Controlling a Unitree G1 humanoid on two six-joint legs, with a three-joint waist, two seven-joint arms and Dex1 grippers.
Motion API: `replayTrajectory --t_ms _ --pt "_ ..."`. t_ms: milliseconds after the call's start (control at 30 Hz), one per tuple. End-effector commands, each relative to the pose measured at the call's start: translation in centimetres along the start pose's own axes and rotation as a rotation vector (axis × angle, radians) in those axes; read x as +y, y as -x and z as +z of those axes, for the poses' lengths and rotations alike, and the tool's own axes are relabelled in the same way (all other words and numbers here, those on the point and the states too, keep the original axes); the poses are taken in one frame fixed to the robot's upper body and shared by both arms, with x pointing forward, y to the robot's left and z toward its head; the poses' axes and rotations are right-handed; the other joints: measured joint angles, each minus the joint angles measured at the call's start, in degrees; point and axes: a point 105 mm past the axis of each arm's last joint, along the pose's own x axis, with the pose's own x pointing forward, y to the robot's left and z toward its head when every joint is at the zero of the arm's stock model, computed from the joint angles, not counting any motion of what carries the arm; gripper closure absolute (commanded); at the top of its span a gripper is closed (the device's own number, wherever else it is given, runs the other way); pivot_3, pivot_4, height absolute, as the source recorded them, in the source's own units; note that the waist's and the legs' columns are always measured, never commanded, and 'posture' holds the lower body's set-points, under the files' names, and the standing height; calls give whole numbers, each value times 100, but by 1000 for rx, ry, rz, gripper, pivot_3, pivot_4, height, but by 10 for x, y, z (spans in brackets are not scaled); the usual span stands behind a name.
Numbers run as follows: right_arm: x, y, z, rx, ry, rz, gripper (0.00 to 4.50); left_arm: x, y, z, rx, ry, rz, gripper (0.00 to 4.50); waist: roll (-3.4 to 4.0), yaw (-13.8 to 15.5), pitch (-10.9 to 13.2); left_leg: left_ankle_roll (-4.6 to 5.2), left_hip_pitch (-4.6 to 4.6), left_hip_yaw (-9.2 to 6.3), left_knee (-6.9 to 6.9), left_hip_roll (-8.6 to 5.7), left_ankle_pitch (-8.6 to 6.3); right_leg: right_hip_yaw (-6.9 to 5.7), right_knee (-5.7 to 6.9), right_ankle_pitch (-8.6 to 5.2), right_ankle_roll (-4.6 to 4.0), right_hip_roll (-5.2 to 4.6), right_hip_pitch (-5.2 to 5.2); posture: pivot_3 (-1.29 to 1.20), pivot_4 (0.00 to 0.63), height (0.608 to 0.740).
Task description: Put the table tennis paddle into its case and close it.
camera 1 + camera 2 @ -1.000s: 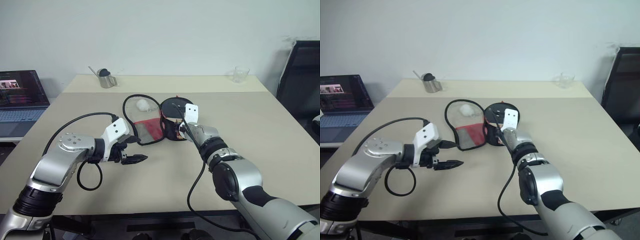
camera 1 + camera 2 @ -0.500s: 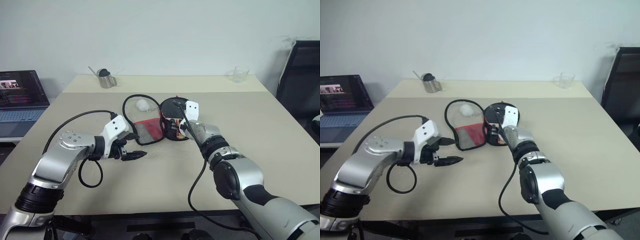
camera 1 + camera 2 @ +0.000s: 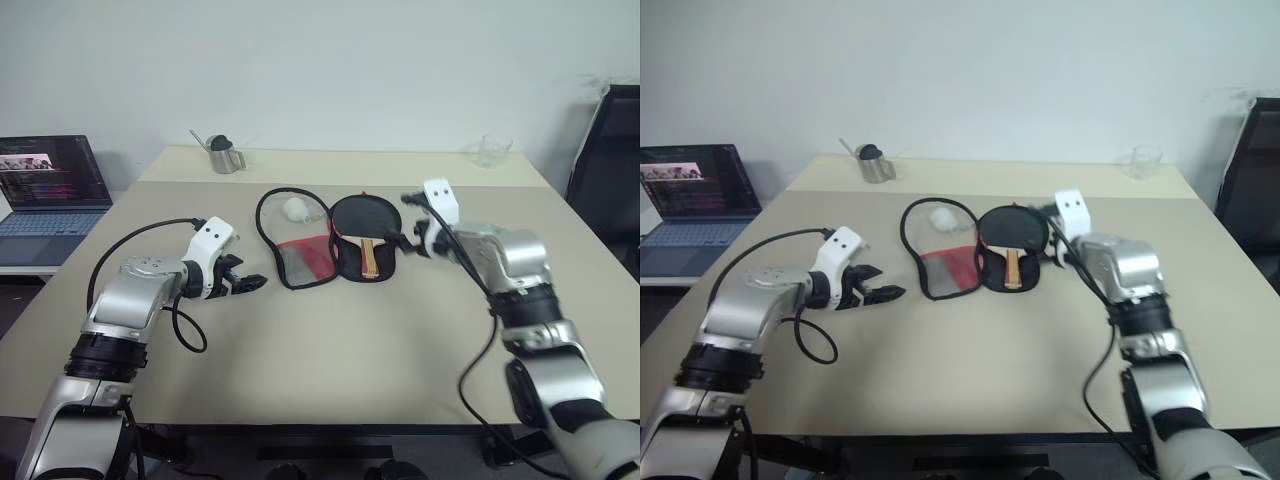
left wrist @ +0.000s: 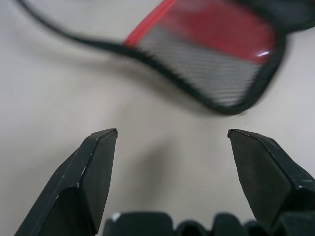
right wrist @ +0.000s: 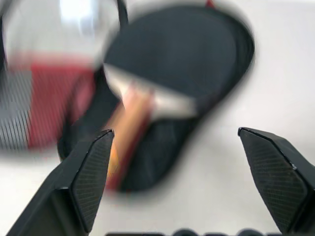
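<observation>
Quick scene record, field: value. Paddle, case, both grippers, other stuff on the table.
paddle: table tennis paddle lies black face up on the right half of the opened case, handle toward the robot
case: case unzipped and spread flat, lid half with red panel and mesh pocket to the paddle's left; not closed
ball: small white ball on the lid half's far part
left gripper: left gripper open, empty, above the table left of the case
right gripper: right gripper open, empty, just right of the paddle
other: metal cup, clear glass, laptop off to the left
</observation>
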Motion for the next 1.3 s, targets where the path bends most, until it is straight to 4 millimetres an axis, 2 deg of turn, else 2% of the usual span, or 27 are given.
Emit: replayTrajectory --t_ms 33,267,500,600,700,833,933,1067,1200,1300 --pt "5 19 13 -49 62 36 52 15 -9 17 -29 -16 98 553 0 -16 0 0 1 2 3 3 0 1 5 0 0 0 -2 0 150 740" --pt "12 25 21 -88 86 29 52 5 -38 45 -130 118 68 553 0 -32 0 0 9 -4 5 10 1 -2 19 1 -3 10 -2 0 150 740" --pt "5 31 22 -92 96 -7 52 -3 -44 46 -127 129 45 553 -1 -17 1 -2 3 9 4 2 0 4 9 1 -2 6 -4 0 150 740" --pt "-1 35 22 -91 97 -26 52 1 -39 37 -115 179 56 553 -1 -13 1 -2 3 8 6 1 0 3 10 1 -2 4 -3 0 150 740" --pt "5 40 25 -116 129 24 52 2 -39 35 -121 251 57 553 -2 -13 1 -2 3 7 6 0 0 2 10 1 -2 3 -2 0 150 740" --pt "31 59 38 -225 246 195 52 0 -49 40 -127 291 78 553 -2 -7 1 -2 3 2 6 1 0 -2 11 1 -2 6 -2 0 150 740" --pt "31 68 42 -260 284 214 52 -4 -55 47 -136 309 75 553 -2 -7 1 -2 3 1 10 -2 0 -4 10 1 -1 10 4 0 150 740" --pt "38 90 52 -347 353 285 52 -1 -59 46 -128 335 109 553 -5 -11 2 -2 3 4 14 -5 0 -3 9 3 1 7 5 0 150 740" --pt "48 109 47 -343 406 379 52 4 -60 51 -151 348 140 553 -5 -21 3 -2 4 1 10 0 0 -4 9 2 0 7 3 0 150 740" --pt "45 114 48 -335 433 363 52 4 -61 57 -176 355 149 553 -5 -15 3 -2 4 -3 11 0 0 -8 9 2 0 7 5 0 150 740"
